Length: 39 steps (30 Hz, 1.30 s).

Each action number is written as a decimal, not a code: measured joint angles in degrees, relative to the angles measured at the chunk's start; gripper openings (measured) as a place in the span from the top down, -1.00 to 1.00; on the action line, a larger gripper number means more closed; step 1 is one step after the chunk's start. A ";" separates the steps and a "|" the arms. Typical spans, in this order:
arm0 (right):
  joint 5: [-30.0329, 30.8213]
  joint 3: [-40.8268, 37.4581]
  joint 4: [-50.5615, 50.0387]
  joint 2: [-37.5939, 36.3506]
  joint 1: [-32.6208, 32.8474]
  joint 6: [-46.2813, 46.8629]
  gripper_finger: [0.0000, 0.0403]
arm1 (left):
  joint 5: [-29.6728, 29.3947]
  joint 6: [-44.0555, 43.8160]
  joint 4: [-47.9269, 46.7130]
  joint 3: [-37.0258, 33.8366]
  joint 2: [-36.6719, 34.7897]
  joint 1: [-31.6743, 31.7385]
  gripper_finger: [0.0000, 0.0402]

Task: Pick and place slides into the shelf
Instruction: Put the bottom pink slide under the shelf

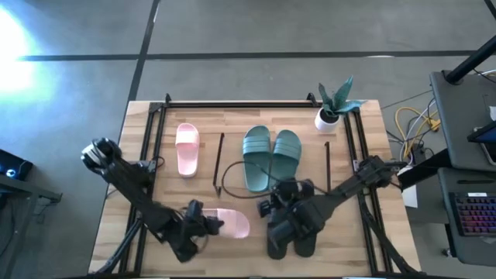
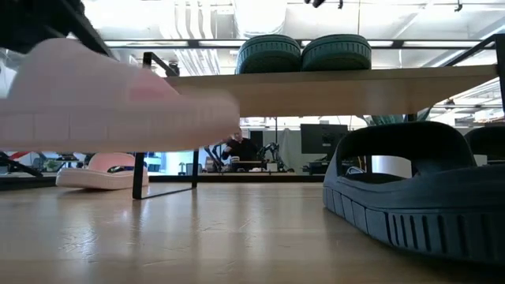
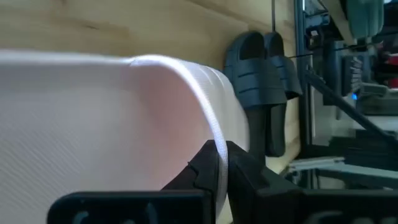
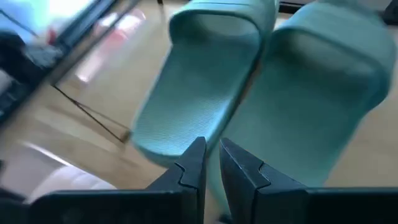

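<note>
Fingers of our left gripper (image 3: 219, 167) pinch a pink slide (image 1: 231, 223) at seven o'clock; our right gripper (image 4: 211, 163), nearly closed, holds nothing.

Overhead downward, table-level across, two close wrist views

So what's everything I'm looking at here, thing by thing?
Teal sandals: two, green, side by side on the shelf board.
Pink sandals: two; one flat on the table left of the shelf, one at the front, gripped by the left pincer.
Black sandals: two, together at the table's front.
Shelf: one, light wood, thin black frames, mid-table.
Potted plant: one, green in a white pot, back right.
Left pincer: shut on the pink sandal's edge.
Right pincer: nearly closed, empty, by the teal pair.
</note>
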 joint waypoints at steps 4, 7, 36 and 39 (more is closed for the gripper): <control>-4.58 -0.49 0.00 -1.95 -1.15 -8.33 0.81 | -2.50 -0.16 -4.37 8.78 6.10 1.89 1.00; -5.88 -0.50 -0.02 -2.92 -1.29 -10.93 0.81 | -5.75 -0.59 -7.86 11.11 8.14 2.74 1.00; -10.36 0.14 -0.25 -3.49 -2.11 -17.53 0.81 | 11.97 9.58 -16.98 2.97 5.04 0.40 0.89; -11.88 0.73 -0.40 -3.52 -1.97 -17.53 0.81 | 18.37 18.52 -16.92 3.54 1.72 0.37 0.86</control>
